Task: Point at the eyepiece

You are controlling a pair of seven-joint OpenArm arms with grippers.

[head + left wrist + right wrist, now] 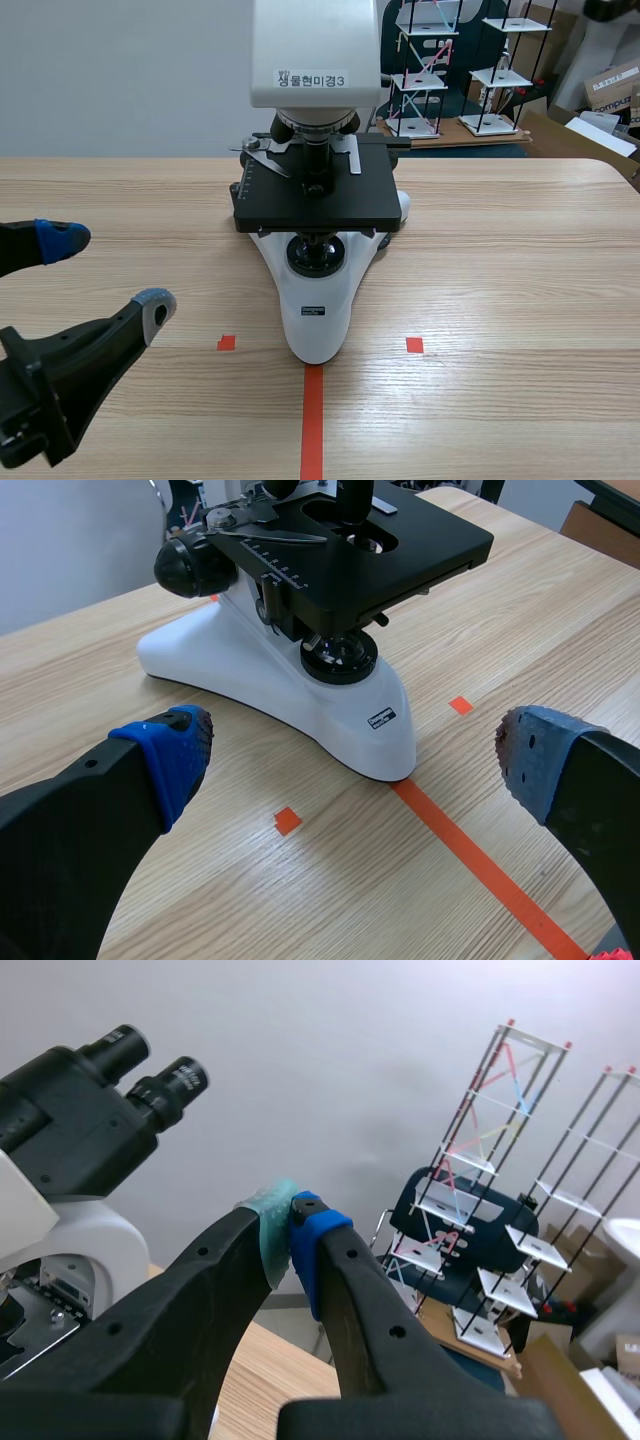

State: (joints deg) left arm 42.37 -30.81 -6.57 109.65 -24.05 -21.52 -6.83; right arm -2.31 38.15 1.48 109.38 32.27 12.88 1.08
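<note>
In the scene view we see the microscope (318, 320) standing in the middle of the counter (500, 260), with the left claw (110, 272) released at its eight o'clock. From the left wrist we find that claw (355, 755) spread wide, the microscope (300, 685) at its twelve o'clock. From the right wrist, the right claw (292, 1235) is clenched on nothing, and the eyepiece (178, 1082) sits at its ten o'clock, apart from it.

Bright, even indoor light — shadows faint, soft-edged.

White microscope (318, 300) with black stage (317, 205) and black eyepieces (172, 1088); pale wood-grain bench (500, 260); orange-red tape (312, 420); black fingers (60, 820) with blue, dotted pads (175, 750).
</note>
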